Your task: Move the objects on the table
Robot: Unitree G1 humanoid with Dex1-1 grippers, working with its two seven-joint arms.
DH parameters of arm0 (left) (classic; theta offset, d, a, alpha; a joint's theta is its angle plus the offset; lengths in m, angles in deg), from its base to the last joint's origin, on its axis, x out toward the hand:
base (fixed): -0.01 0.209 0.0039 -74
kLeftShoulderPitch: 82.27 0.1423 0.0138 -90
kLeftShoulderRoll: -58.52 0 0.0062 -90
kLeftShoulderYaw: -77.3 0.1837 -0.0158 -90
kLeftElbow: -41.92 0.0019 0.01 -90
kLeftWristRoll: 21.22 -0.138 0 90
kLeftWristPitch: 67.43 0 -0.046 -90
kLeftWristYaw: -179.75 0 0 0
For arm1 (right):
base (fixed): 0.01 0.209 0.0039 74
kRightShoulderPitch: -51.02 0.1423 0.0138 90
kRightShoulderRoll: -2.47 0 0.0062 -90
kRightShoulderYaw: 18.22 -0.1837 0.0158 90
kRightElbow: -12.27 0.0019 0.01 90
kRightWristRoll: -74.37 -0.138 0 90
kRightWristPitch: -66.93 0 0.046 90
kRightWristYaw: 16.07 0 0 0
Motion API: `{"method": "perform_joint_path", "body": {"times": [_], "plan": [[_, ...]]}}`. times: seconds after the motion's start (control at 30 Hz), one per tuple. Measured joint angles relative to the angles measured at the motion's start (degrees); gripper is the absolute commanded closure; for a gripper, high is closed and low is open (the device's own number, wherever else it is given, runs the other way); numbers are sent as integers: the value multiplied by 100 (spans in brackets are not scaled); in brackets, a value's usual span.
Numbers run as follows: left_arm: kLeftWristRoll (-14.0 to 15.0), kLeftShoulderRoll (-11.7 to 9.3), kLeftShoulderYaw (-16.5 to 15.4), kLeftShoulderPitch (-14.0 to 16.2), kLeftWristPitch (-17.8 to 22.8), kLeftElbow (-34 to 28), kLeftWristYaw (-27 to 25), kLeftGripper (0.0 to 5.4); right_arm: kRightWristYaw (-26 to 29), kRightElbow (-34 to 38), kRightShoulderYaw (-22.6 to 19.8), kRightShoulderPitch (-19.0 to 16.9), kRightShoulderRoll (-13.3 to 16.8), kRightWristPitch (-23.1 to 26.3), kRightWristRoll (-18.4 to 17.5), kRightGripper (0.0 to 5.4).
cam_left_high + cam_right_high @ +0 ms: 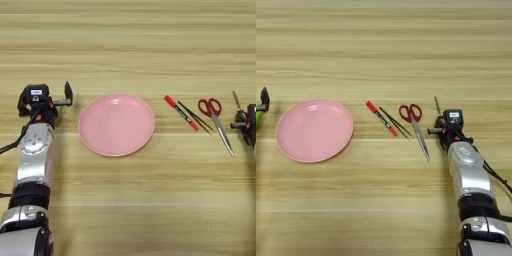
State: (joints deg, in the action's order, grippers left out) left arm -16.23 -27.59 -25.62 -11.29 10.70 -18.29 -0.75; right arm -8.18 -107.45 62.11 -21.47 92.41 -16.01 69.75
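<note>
Right of the plate lies a row of slim objects on the table [125, 200]: a red-capped black-and-red pen [181, 112], a pair of thin black sticks [195, 116] and red-handled steel scissors [216, 120]. A thin grey shaft [437, 105], seemingly the screwdriver, sticks out just beyond my right gripper [443, 126]; its handle is hidden. The right gripper sits close beside the scissors' blades. At the far left my left gripper [46, 94] stands open and holds nothing, one black finger [68, 92] raised near the plate's left rim.
A round pink plate [116, 124] sits between the two arms, with nothing on it. My left forearm [34, 150] runs up the left side, and the right forearm [470, 170] runs up the right side.
</note>
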Motion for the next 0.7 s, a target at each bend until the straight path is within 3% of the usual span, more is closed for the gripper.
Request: {"method": "perform_joint_path", "body": {"times": [0.43,0.7], "plan": [[0,3,-5,2,1,-9,15,0,7,555,129,-252,-175,134,-2,453],[1,4,-7,3,2,-10,17,0,66,1505,379,-327,-336,440,-1,453]]}}
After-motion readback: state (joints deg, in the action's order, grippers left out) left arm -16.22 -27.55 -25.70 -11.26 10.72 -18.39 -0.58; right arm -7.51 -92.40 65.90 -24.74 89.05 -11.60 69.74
